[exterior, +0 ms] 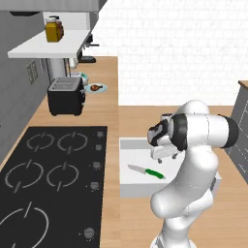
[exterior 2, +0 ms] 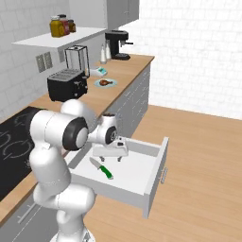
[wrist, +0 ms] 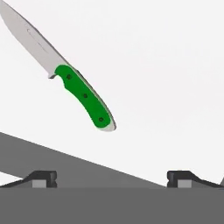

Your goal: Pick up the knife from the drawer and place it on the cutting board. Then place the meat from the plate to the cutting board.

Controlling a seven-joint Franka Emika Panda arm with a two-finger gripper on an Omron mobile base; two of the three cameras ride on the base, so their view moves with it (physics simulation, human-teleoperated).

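Hand view: the knife (wrist: 65,72) lies flat on the pale floor of the drawer (wrist: 166,65), blade toward the upper left of this picture, green handle toward the centre; the two dark fingertips (wrist: 41,178) stand far apart at the bottom edge, nothing between them.
Gripper: the gripper (exterior 2: 109,156) hangs above the open drawer, jaws spread wide and empty, apart from the knife.
Knife: in the left base view the knife (exterior: 146,171) rests on the drawer floor, just beside and below the gripper (exterior: 163,156); in the right base view the knife (exterior 2: 101,168) lies near the drawer's middle.
Drawer: the drawer (exterior 2: 156,163) is pulled out from under the wooden counter (exterior 2: 120,75), its silver bar handle on the front panel; the drawer (exterior: 133,144) also shows from the left.
Plate and meat: the pale blue plate (exterior: 102,88) sits on the counter (exterior: 109,121), well apart from the drawer, just beside the black toaster (exterior: 66,96); the meat (exterior: 96,87) lies on it. From the right, the meat (exterior 2: 108,82) on the plate (exterior 2: 99,83) is beyond the toaster (exterior 2: 67,85).
Cooktop: a black cooktop (exterior: 48,179) lies on the counter, on the near side of the toaster.
Shelf: a jar (exterior: 54,30) stands on the white shelf (exterior: 43,48) above the toaster.
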